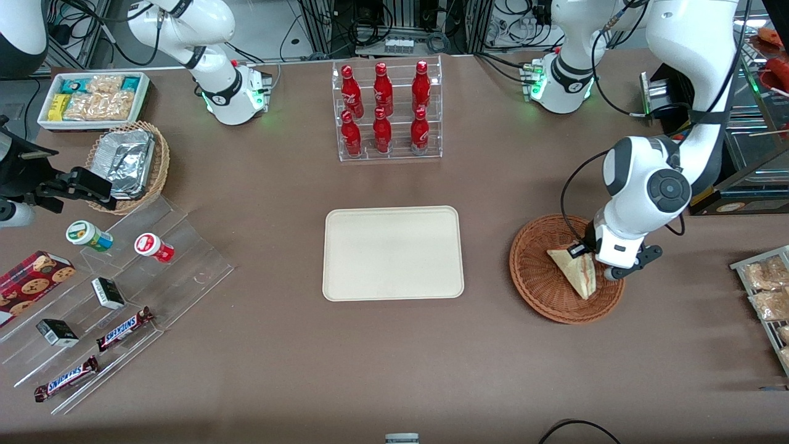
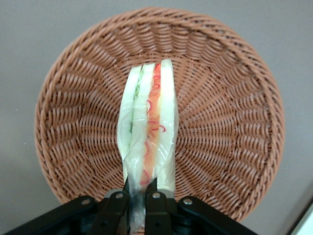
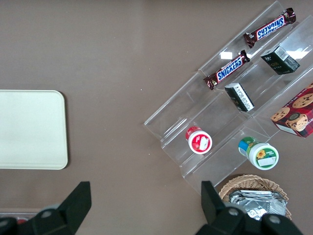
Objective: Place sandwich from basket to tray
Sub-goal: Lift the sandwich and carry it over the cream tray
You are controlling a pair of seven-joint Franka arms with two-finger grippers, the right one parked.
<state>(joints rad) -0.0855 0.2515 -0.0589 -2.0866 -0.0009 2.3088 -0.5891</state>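
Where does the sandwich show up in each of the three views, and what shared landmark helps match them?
Front view: the sandwich lies in the brown basket, under the left gripper, toward the working arm's end of the table.
Left wrist view: sandwich stands on edge mid-basket, gripper fingers shut on its wrap.
Right wrist view: not in it.
Shared landmark: the basket; the tray links front and right wrist.
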